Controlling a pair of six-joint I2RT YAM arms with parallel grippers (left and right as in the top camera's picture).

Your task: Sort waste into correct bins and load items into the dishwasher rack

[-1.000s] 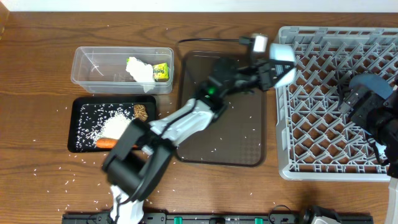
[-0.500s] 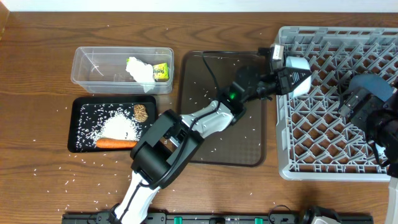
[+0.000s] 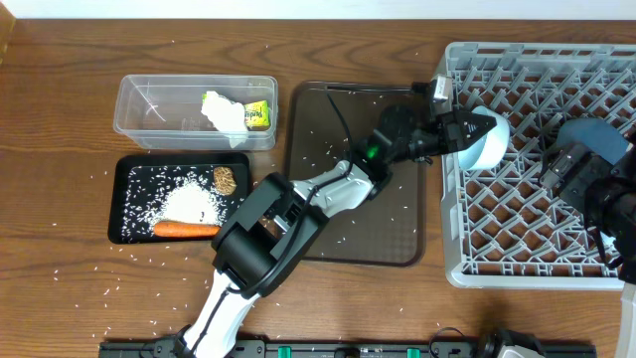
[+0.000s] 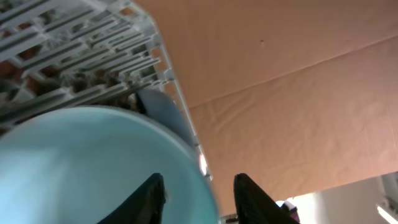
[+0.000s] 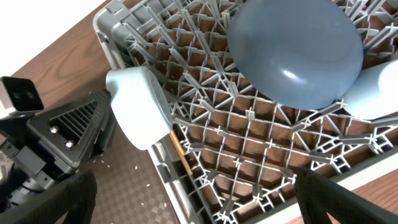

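Light-blue cup [image 3: 487, 142], we see, hangs tilted just over the left edge of the dishwasher rack [image 3: 527, 239], let go by our left gripper's [image 3: 468, 133] opening jaws, while our right gripper [image 5: 198, 199] hovers above the rack, jaws wide.

Overhead, the dishwasher rack [image 3: 527, 268] runs off the right edge, and the right arm [image 3: 608, 194] covers part of the dark-blue plate [image 3: 593, 130]. The left wrist view cuts the light-blue cup [image 4: 81, 168] at its left and bottom edges. The right gripper [image 5: 196, 180] shows only as blurred dark fingers [image 5: 62, 202] in its own camera's bottom corners.
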